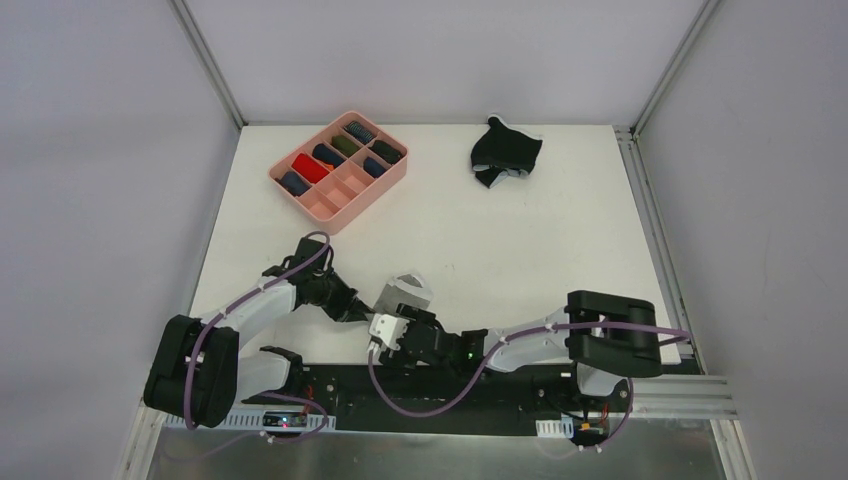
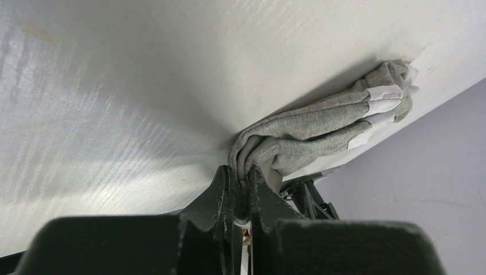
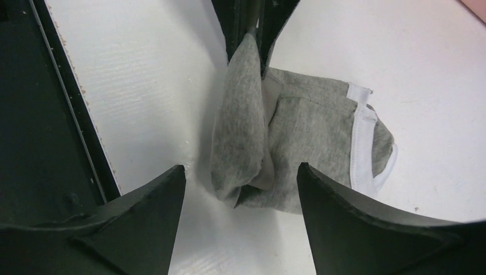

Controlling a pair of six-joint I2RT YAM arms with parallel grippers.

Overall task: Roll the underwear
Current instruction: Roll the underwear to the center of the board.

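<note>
The grey underwear (image 1: 408, 291) lies bunched and partly folded on the white table near the front edge, its white waistband (image 3: 360, 137) on the far side. My left gripper (image 2: 242, 172) is shut on a folded edge of this grey cloth and lifts that edge a little; its fingers (image 3: 252, 17) show at the top of the right wrist view. My right gripper (image 3: 240, 172) stands open at the bundle, one finger on each side and its near end between them. The black underwear (image 1: 505, 152) lies crumpled at the back right, far from both grippers.
A pink compartment tray (image 1: 370, 195) holding several rolled garments stands at the back left. The table's front edge and the black base rail (image 3: 34, 114) run close behind the right gripper. Grey walls enclose the table on the sides and back.
</note>
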